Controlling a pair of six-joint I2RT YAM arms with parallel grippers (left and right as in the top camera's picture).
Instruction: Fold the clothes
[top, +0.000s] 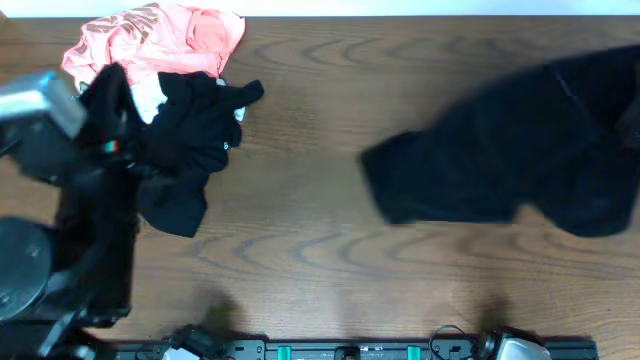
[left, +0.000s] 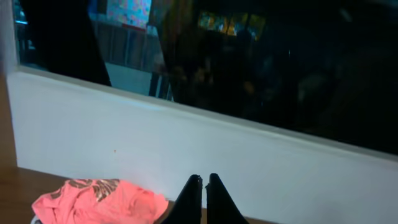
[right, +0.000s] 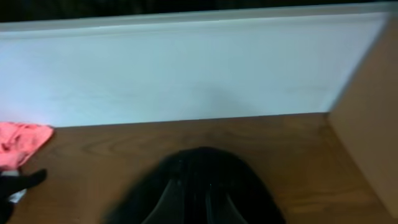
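Your left tool (left: 204, 182) has its fingers pressed together w/ nothing visible between them, aimed at the white wall (left: 155, 143) above the pink shirt (left: 93, 200). In its wrist view your right tool is faint in dark blur, but it's clamped. The black garment (top: 510, 150) hangs in the air from your right tool, partly off-frame. A black pile (top: 185, 135) sits by the pink shirt, far left. Risk, imo: a weak or partial pinch lets the cloth slip off the edge, or bunch instead of lying flat.
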